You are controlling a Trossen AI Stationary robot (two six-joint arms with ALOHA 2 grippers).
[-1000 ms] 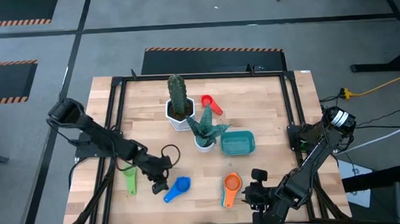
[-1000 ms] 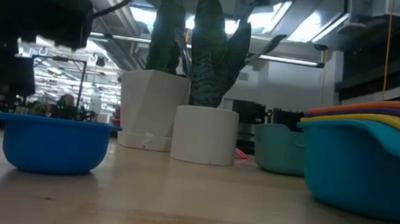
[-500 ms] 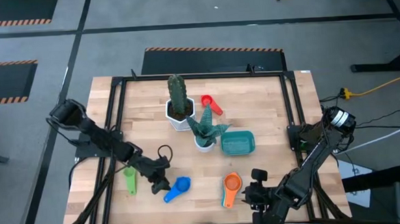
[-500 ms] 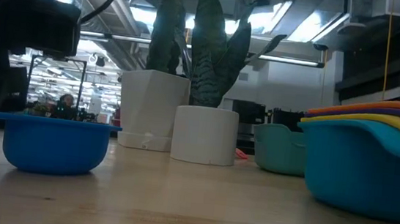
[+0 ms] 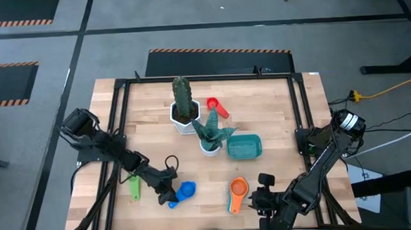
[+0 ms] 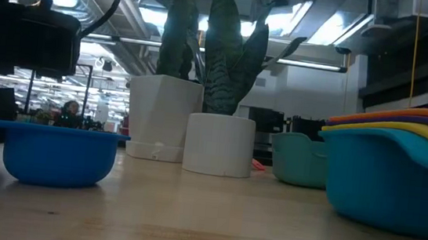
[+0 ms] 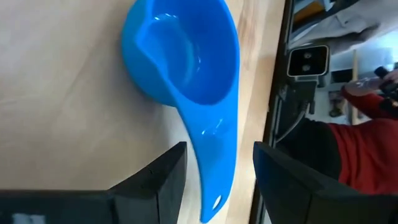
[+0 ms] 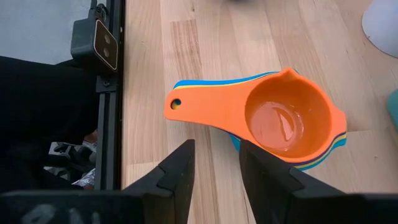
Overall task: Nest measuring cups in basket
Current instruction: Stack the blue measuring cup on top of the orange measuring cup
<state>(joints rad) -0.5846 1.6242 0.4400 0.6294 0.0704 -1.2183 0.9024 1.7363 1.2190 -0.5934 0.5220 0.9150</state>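
Observation:
A blue measuring cup point(image 5: 184, 191) lies upright on the table near its front edge, bowl on the wood, handle point(image 7: 214, 165) pointing to the near left. My left gripper point(image 7: 219, 149) is open and low over it, one finger on each side of the handle, apart from it. An orange cup point(image 8: 283, 118) sits nested on top of a stack of yellow and blue cups point(image 5: 237, 193). My right gripper point(image 8: 216, 146) hangs open above the table just right of that stack's handles. A green cup point(image 5: 134, 185) and a red cup point(image 5: 218, 107) lie apart. The teal basket point(image 5: 244, 147) stands mid-table.
A white hexagonal cactus pot point(image 5: 184, 115) and a white round pot with a striped plant point(image 5: 210, 141) stand left of the basket. A black frame point(image 5: 121, 119) runs round the table. Bare wood lies between the blue cup and the orange stack.
My left gripper has come down and toward the near edge, tipping as it went, and now stands over the blue cup's handle. The blue cup has not moved. The gap between the fingers looks the same.

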